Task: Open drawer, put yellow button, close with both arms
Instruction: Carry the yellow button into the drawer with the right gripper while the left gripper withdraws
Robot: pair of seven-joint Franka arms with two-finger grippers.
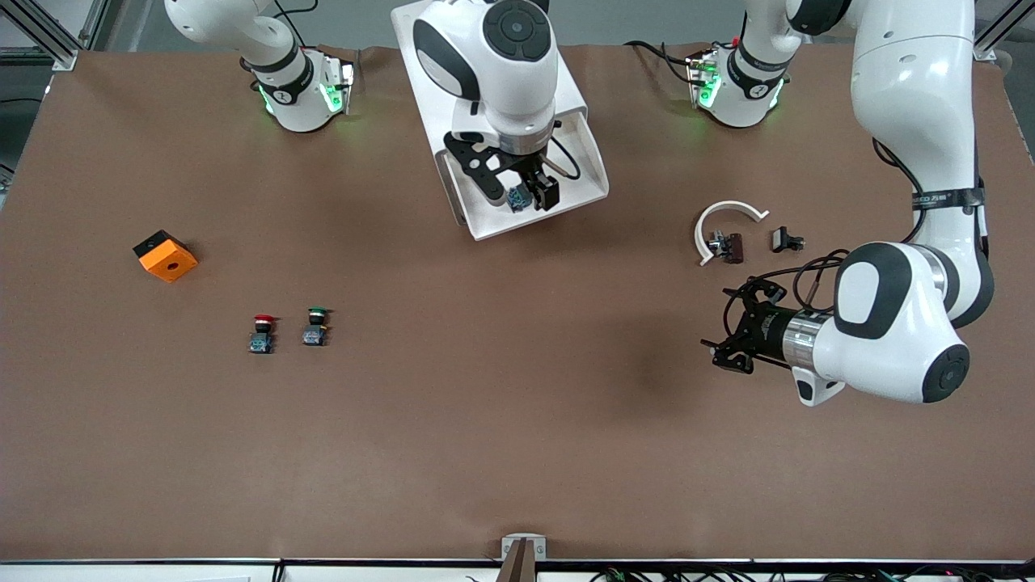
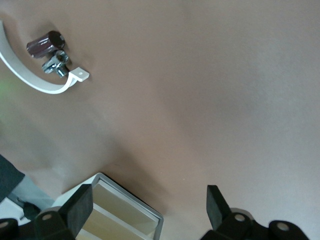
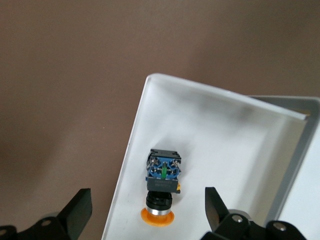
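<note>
Two steps look done: yellow button [image 3: 161, 187] lies in my open drawer [image 1: 586, 174]; right gripper [image 1: 530, 194] above it and waiting left gripper [image 1: 732, 343] are both spread; closing remains.

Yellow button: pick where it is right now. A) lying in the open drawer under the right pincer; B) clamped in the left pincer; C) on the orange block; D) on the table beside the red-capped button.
A: the yellow button lies on its side on the white floor of the open drawer, free between the spread fingers of the right pincer, while the left pincer, open and empty, waits over bare table.
</note>
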